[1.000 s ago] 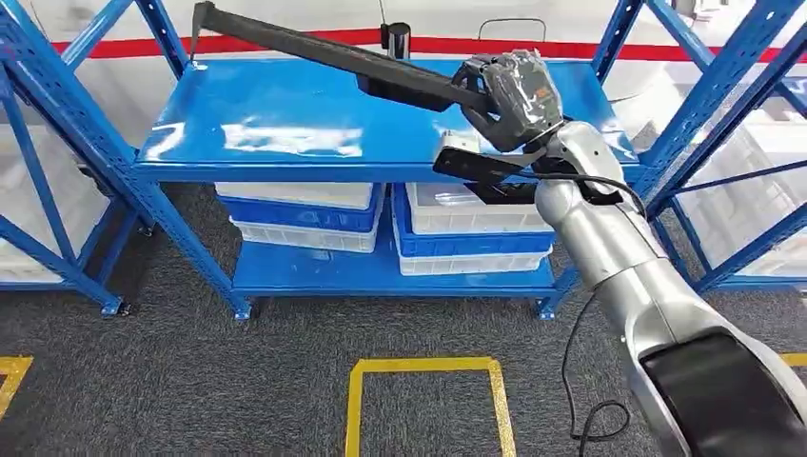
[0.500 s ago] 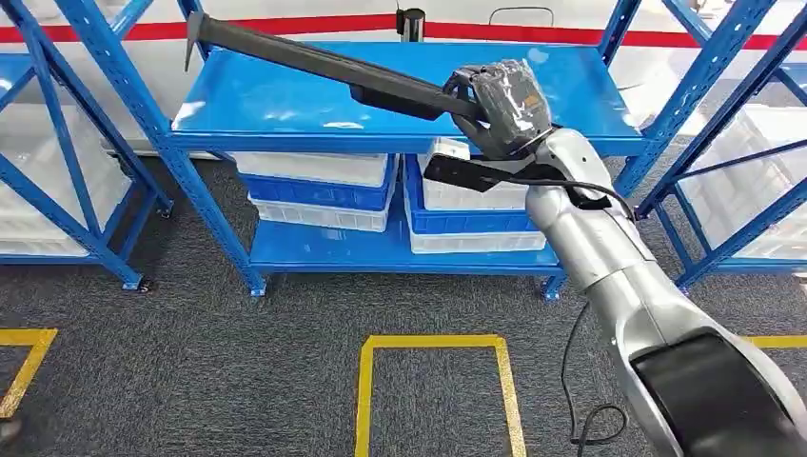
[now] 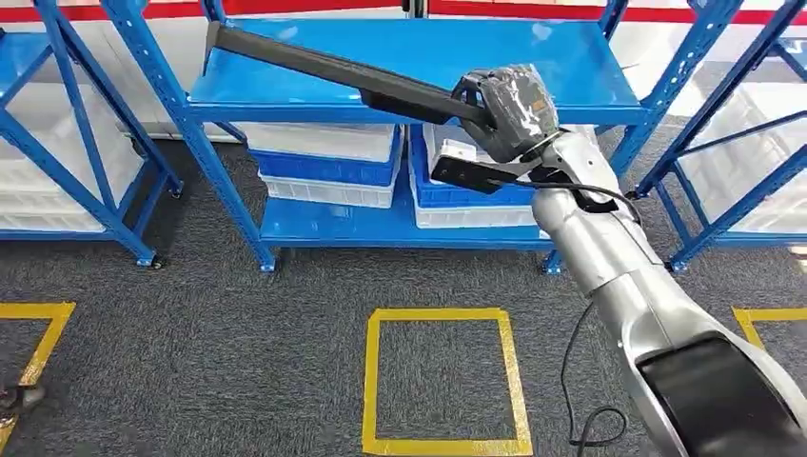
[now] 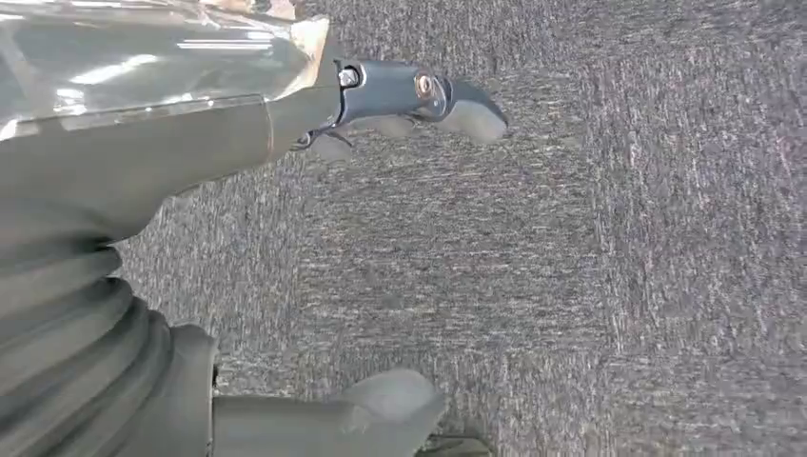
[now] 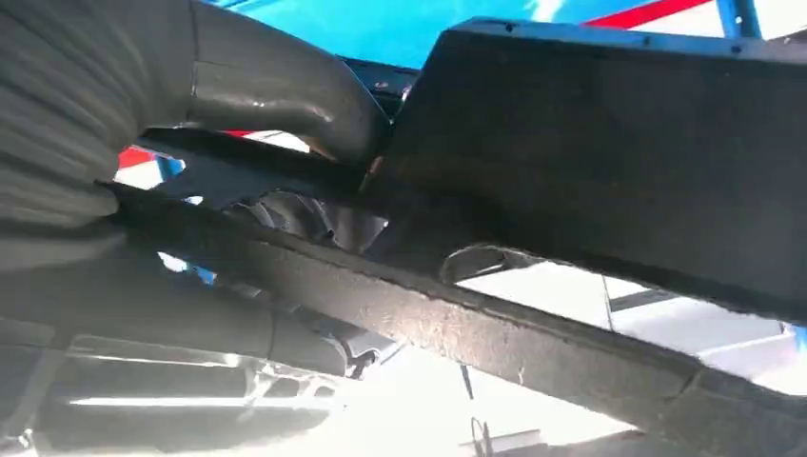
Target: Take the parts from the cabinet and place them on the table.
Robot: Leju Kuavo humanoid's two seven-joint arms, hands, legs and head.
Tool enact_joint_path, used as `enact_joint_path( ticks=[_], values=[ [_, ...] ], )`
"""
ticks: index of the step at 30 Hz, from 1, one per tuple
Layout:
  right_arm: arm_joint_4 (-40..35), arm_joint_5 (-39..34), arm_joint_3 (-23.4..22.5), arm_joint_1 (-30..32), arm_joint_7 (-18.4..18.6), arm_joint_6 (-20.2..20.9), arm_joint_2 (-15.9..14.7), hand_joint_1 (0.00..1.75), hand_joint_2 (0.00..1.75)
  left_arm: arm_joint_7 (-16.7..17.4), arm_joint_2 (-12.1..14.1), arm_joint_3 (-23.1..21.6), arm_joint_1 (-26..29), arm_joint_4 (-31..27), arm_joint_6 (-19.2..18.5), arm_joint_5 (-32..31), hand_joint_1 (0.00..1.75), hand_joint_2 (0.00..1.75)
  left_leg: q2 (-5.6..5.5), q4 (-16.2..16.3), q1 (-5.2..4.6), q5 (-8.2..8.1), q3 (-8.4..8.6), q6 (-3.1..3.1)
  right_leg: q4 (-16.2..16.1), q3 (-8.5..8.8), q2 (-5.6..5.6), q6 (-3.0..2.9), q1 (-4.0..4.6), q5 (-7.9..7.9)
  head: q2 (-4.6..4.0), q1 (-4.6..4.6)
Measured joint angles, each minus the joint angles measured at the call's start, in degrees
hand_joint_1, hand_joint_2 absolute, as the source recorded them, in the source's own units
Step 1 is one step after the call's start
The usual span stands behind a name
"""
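Since a second ago my camera has swung, sliding the blue metal shelving cabinet (image 3: pixel 400 67) up the picture. I see my right hand (image 3: pixel 504 100) gripping the long black angled plastic part (image 3: pixel 333 67) above its top shelf; my left hand (image 4: pixel 238 143) hangs empty, fingers apart, over grey carpet (image 4: pixel 619 238).

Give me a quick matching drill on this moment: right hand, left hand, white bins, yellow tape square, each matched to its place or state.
Things:
1. right hand
2. left hand
3. white bins
4. yellow tape square

Places or states:
A. on the grey carpet in front of the blue rack
B. grips the long black part
C. stacked on the rack's lower shelf
D. holds nothing, hangs over the carpet

Pairs: 1-B, 2-D, 3-C, 4-A
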Motion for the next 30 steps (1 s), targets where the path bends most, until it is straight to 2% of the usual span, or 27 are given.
enact_joint_path(
  ticks=[1, 2, 3, 4, 5, 6, 7, 8, 9, 10, 12, 13, 16, 17, 18, 19, 20, 21, 22, 23, 24, 25, 26, 27, 28, 29, 30],
  values=[
    [0.0, 0.02, 0.0, 0.25, 0.09, 0.0, -0.02, 1.62, 1.75, 0.09, 0.04, 0.02, 0.13, 0.0, 0.0, -0.07, 0.0, 1.75, -0.15, -0.46, -0.25, 0.58, -0.07, -0.5, -0.58, -0.77, -0.05, -0.92, -0.57, 0.67, 0.0, -0.2],
    [0.07, 0.13, 0.02, 0.32, 0.11, 0.0, -0.09, 1.62, 1.75, 0.13, 0.22, 0.02, 0.11, 0.0, 0.0, -0.22, 0.0, 1.75, -0.46, 0.04, 0.11, -0.88, -0.72, -0.76, -0.76, -0.37, -0.33, -1.52, -1.42, 1.31, 0.0, 0.06],
    [0.07, 0.24, 0.04, 0.51, 0.11, 0.0, -0.09, 1.62, 1.75, 0.18, 0.17, 0.0, 0.21, 0.02, -0.04, -0.24, 0.0, 1.75, -0.25, 2.62, 0.05, -4.82, -1.34, -1.11, -0.82, -0.77, -0.23, -2.07, -1.31, 2.01, 0.0, -0.22],
    [0.07, 0.28, 0.04, 0.64, 0.11, 0.0, -0.11, 1.62, 1.75, 0.35, 0.2, 0.0, 0.21, 0.02, -0.11, -0.31, 0.0, 1.75, -0.21, 7.07, 0.21, -8.83, -2.32, -1.39, -0.77, -1.21, -0.29, -2.68, -1.28, 2.52, 0.0, -0.42],
    [0.07, 0.31, 0.04, 0.65, 0.13, 0.0, -0.15, 1.62, 1.75, 0.39, 0.22, 0.0, 0.14, 0.02, -0.15, -0.31, 0.0, 1.75, -0.19, 11.97, 0.25, -11.78, -3.52, -1.55, -0.69, -1.69, -0.33, -2.68, -1.2, 3.0, 0.0, -0.35],
    [0.07, 0.31, 0.04, 0.65, 0.13, 0.0, -0.2, 1.62, 1.75, 0.42, 0.24, 0.0, 0.06, 0.02, -0.15, -0.31, 0.0, 1.75, -0.19, 16.81, 0.25, -13.45, -4.53, -1.7, -0.6, -2.25, -0.35, -2.77, -1.11, 3.36, 0.0, -0.46],
    [0.07, 0.31, 0.04, 0.71, 0.13, 0.0, -0.22, 1.62, 1.75, 0.44, 0.24, 0.0, 0.02, 0.02, -0.17, -0.31, 0.0, 1.75, -0.17, 19.55, 0.26, -13.38, -4.67, -1.73, -0.42, -2.69, -0.36, -2.73, -1.06, 3.62, 0.0, -0.39],
    [0.07, 0.31, 0.04, 0.9, 0.13, 0.0, -0.28, 1.62, 1.75, 0.44, 0.26, 0.0, 0.01, 0.02, -0.17, -0.33, 0.0, 1.75, -0.17, 19.64, 0.25, -12.11, -3.59, -1.6, -0.25, -3.13, -0.37, -2.69, -1.0, 3.92, 0.0, -0.46],
    [0.07, 0.31, 0.04, 1.02, 0.13, 0.0, -0.33, 1.62, 1.75, 0.44, 0.28, 0.0, 0.0, 0.02, -0.17, -0.33, 0.0, 1.75, -0.18, 17.47, 0.24, -10.42, -1.46, -1.33, -0.11, -3.47, -0.36, -2.63, -0.95, 4.16, 0.0, -0.42],
    [0.07, 0.31, 0.04, 1.04, 0.13, 0.0, -0.39, 1.62, 1.75, 0.46, 0.28, 0.0, -0.01, 0.02, -0.17, -0.33, 0.0, 1.75, -0.23, 13.13, 0.14, -8.87, 1.8, -0.82, -0.02, -3.74, -0.31, -2.48, -0.75, 4.33, 0.0, -0.46],
    [0.04, 0.31, -0.04, 0.93, 0.13, -0.04, -0.52, 1.62, 1.75, 0.46, 0.63, 0.0, -0.12, 0.0, -0.17, -0.37, 0.0, 1.75, -0.59, 3.66, -0.5, -8.48, 8.95, 0.66, 0.2, -4.14, -0.2, -2.1, -0.14, 4.81, 0.0, -0.35],
    [0.04, 0.31, -0.07, 0.96, 0.13, -0.04, -0.55, 1.62, 1.75, 0.46, 0.63, -0.02, -0.21, -0.02, -0.17, -0.44, 0.0, 1.75, -0.22, 1.72, -0.38, -8.87, 9.59, 0.72, 0.26, -4.26, -0.28, -1.71, -0.16, 5.09, 0.0, -0.33],
    [0.04, 0.31, -0.07, 0.99, 0.13, -0.04, -0.61, 1.62, 1.75, 0.5, 0.61, -0.02, -0.18, 0.0, -0.2, -0.46, 0.0, 1.75, -0.22, 1.02, -0.82, -7.81, 9.05, 1.43, 0.12, -5.04, -0.28, -0.3, -0.34, 6.39, 0.0, -0.42],
    [0.04, 0.31, -0.09, 0.98, 0.13, -0.04, -0.88, 1.62, 1.75, 0.52, 0.35, -0.02, -0.31, 0.0, -0.22, -0.44, 0.0, 1.75, 0.02, -1.37, 0.1, -7.63, 9.48, 1.7, 0.89, -6.16, -0.05, -0.44, 0.07, 5.42, 0.0, -0.33],
    [0.04, 0.28, -0.11, 0.88, 0.13, -0.07, -0.94, 1.62, 1.75, 0.59, 0.46, 0.0, -0.42, 0.0, -0.26, -0.37, 0.0, 1.75, 0.06, -1.36, -0.13, -6.82, 8.63, 2.05, 2.9, -7.68, -0.03, -0.68, 0.0, 2.88, 0.0, -0.24],
    [0.04, 0.33, -0.11, 0.85, 0.13, -0.07, -1.01, 1.62, 1.75, 0.59, 0.5, 0.0, -0.46, -0.02, -0.24, -0.35, 0.0, 1.75, 0.19, -1.28, -0.01, -6.25, 7.85, 2.26, 6.44, -8.85, -0.03, -1.07, -0.03, 0.09, 0.0, 0.2],
    [0.07, 0.33, -0.11, 0.96, 0.13, -0.07, -1.01, 1.62, 1.75, 0.59, 0.48, 0.02, -0.43, 0.0, -0.26, -0.33, 0.0, 1.75, 0.15, -1.25, -0.06, -5.68, 7.0, 2.09, 11.04, -10.0, -0.02, -1.18, -0.2, -2.62, 0.0, 0.26],
    [0.07, 0.35, -0.11, 1.1, 0.13, -0.09, -1.0, 1.62, 1.75, 0.59, 0.44, 0.02, -0.38, 0.0, -0.26, -0.33, 0.0, 1.75, 0.22, -1.22, -0.07, -5.1, 6.3, 2.07, 15.13, -10.94, -0.05, -1.04, -0.39, -4.35, 0.0, 0.15],
    [0.11, 0.41, -0.11, 1.28, 0.13, -0.13, -1.01, 1.62, 1.75, 0.61, 0.41, 0.02, -0.4, 0.0, -0.26, -0.33, 0.0, 1.75, 0.3, -1.15, -0.05, -4.51, 5.5, 2.02, 18.13, -11.31, -0.04, -0.51, -0.53, -4.61, 0.0, 0.2],
    [0.2, 0.46, -0.11, 1.42, 0.11, -0.18, -1.03, 1.62, 1.75, 0.61, 0.41, 0.02, -0.4, 0.0, -0.26, -0.33, 0.0, 1.75, 0.39, -1.02, 0.04, -3.88, 4.67, 1.88, 18.8, -10.64, -0.04, 0.28, -0.74, -3.35, 0.0, 0.22],
    [0.26, 0.52, -0.11, 1.48, 0.11, -0.2, -1.03, 1.62, 1.75, 0.76, 0.37, 0.02, -0.39, 0.0, -0.26, -0.33, 0.0, 1.75, 0.4, -0.81, 0.16, -3.29, 3.82, 1.65, 17.08, -8.85, -0.04, 1.22, -0.89, -1.26, 0.0, 0.2],
    [0.31, 0.55, -0.13, 1.48, 0.11, -0.2, -1.01, 1.62, 1.75, 0.92, 0.3, 0.02, -0.4, 0.0, -0.26, -0.33, 0.0, 1.75, 0.39, -0.52, 0.29, -2.74, 2.87, 1.33, 13.13, -5.95, -0.06, 2.01, -1.19, 0.9, 0.0, 0.22],
    [0.31, 0.57, -0.17, 1.45, 0.11, -0.22, -1.0, 1.62, 1.75, 0.98, 0.3, 0.02, -0.4, 0.0, -0.26, -0.33, 0.0, 1.75, 0.37, -0.2, 0.39, -2.25, 2.17, 1.01, 8.7, -2.92, -0.07, 2.26, -1.42, 1.66, 0.0, 0.22],
    [0.31, 0.57, -0.22, 1.4, 0.09, -0.24, -1.01, 1.62, 1.75, 0.98, 0.39, 0.04, -0.4, -0.02, -0.22, -0.33, 0.0, 1.75, 0.31, 0.24, 0.12, -1.84, 1.48, 0.5, 3.33, 0.33, -0.04, 1.98, -1.74, -0.09, 0.0, 0.28],
    [0.28, 0.59, -0.24, 1.38, 0.07, -0.24, -0.76, 1.62, 1.75, 0.98, 0.35, 0.07, -0.44, -0.02, -0.15, -0.33, 0.0, 1.75, 0.25, 0.45, 0.08, -1.24, 0.96, 0.17, -0.26, 2.5, 0.23, 1.1, -0.77, -1.51, 0.0, 0.2],
    [0.33, 0.59, -0.31, 1.43, 0.02, -0.22, -0.83, 1.62, 1.75, 0.98, 0.37, 0.11, -0.43, -0.02, -0.04, -0.33, 0.0, 1.75, 0.21, 0.08, 0.04, -0.49, 0.77, -0.21, 0.15, 1.08, 0.17, 0.59, -0.8, -1.28, 0.0, 0.07],
    [0.39, 0.59, -0.31, 1.43, 0.02, -0.22, -0.87, 1.62, 1.75, 1.01, 0.39, 0.18, -0.36, -0.02, 0.02, -0.33, 0.0, 1.75, 0.19, 0.01, 0.01, 0.25, 0.52, -0.32, 0.39, 0.68, 0.17, 0.06, -0.74, -0.76, 0.0, 0.07]
  ],
)
